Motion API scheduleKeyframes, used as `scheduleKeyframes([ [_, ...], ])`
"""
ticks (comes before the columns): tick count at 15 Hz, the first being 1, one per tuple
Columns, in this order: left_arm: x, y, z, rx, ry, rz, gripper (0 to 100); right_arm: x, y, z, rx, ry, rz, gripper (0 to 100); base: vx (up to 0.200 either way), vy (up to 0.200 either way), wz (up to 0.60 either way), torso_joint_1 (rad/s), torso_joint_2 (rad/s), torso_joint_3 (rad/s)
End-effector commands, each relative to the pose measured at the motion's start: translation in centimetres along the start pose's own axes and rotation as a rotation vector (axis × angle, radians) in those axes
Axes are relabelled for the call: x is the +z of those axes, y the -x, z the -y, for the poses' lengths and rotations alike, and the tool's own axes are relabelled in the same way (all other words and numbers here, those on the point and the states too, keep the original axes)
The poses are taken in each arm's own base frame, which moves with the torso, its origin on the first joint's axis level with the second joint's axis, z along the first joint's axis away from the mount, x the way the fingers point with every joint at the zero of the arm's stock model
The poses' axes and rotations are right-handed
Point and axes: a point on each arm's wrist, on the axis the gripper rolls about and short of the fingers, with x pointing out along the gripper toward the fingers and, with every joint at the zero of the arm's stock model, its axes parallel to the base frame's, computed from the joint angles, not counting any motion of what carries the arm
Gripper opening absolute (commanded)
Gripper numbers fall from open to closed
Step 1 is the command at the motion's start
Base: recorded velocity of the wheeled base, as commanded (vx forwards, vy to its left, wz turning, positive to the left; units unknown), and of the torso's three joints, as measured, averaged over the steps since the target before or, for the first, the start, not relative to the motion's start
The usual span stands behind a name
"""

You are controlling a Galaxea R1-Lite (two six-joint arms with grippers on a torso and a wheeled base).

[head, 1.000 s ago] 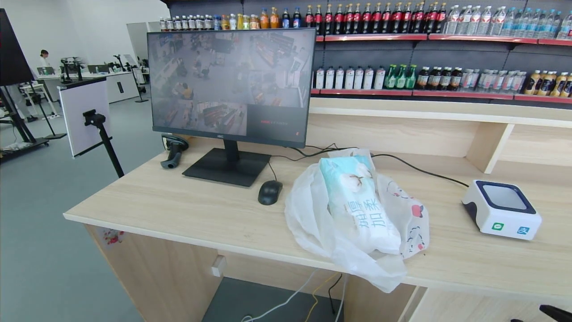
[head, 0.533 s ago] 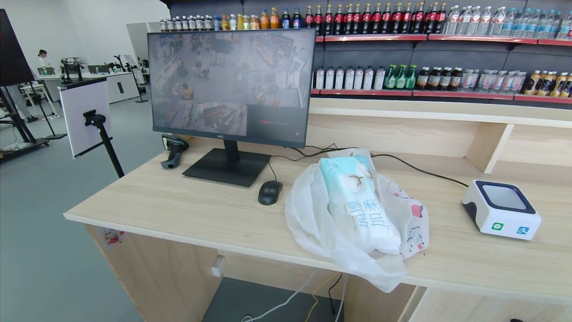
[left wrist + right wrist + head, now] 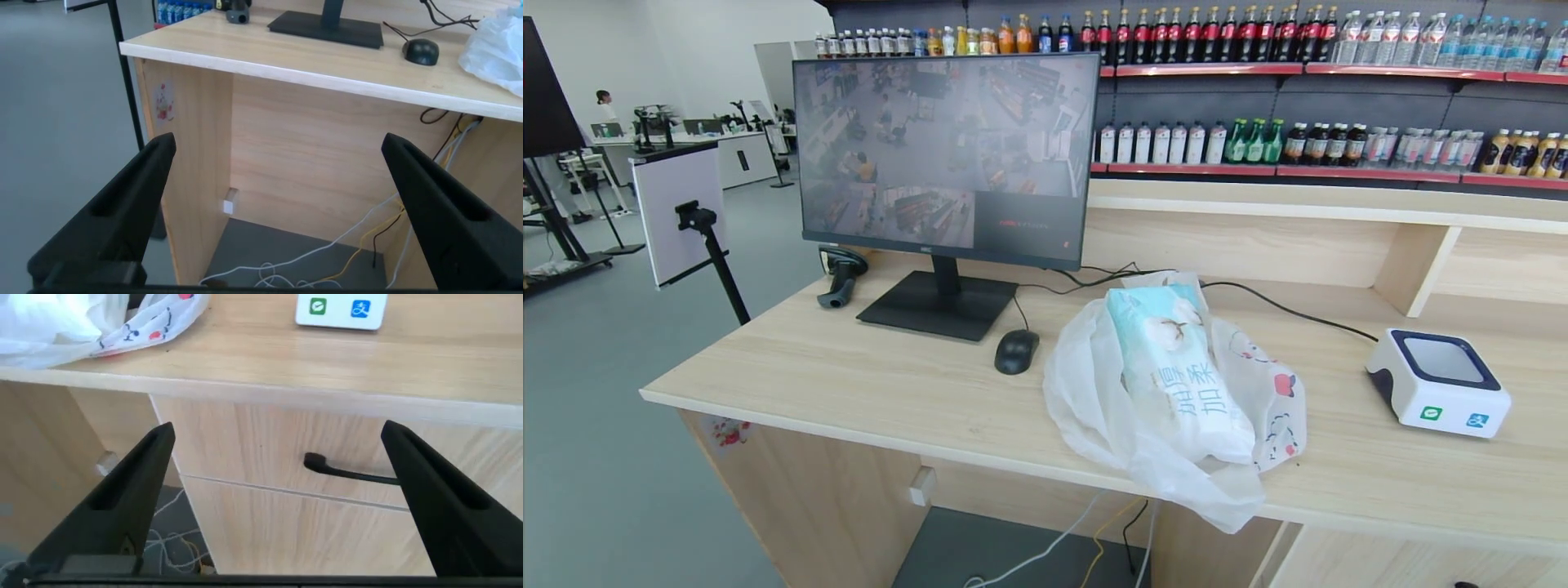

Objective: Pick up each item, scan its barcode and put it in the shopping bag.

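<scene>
Pale wood counter (image 3: pixel 866 384) up front, and at its near edge sits the white shopping bag (image 3: pixel 1094 392), tissue pack (image 3: pixel 1184 376) lying in it. Mouse (image 3: pixel 1016 351) at the bag's nine o'clock, scanner box (image 3: pixel 1437 382) at three, monitor (image 3: pixel 943 155) at eleven, bottle shelves (image 3: pixel 1298 69) behind. Left gripper (image 3: pixel 276 139) hangs low before the counter's front, fingers spread wide, empty; right gripper (image 3: pixel 276 426) likewise, facing the drawer handle (image 3: pixel 351 472).
</scene>
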Motion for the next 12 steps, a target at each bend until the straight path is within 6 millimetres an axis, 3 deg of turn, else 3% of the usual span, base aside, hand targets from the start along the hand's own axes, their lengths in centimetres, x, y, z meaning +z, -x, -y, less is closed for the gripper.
scheduleKeyframes([
  [1, 0.00, 0.00, 0.00, 0.000, 0.001, 0.001, 100, -0.28, 0.62, -0.07, -0.049, -0.018, 0.077, 100, 0.000, 0.000, 0.00, 0.000, 0.00, 0.000],
  [7, 0.00, 0.00, 0.00, 0.000, 0.001, 0.001, 100, -0.28, 0.62, -0.08, -0.047, 0.007, 0.077, 100, -0.200, 0.000, 0.00, 0.005, 0.00, 0.003],
  [8, 0.02, 0.00, 0.00, 0.000, -0.002, 0.002, 100, -0.28, 0.62, -0.08, -0.047, 0.008, 0.077, 100, 0.000, 0.000, 0.00, 0.000, 0.00, 0.000],
  [12, 0.00, 0.00, 0.00, 0.000, -0.004, 0.001, 100, -0.28, 0.62, -0.08, -0.046, 0.007, 0.077, 100, 0.000, 0.000, -0.60, 0.003, 0.00, -0.001],
])
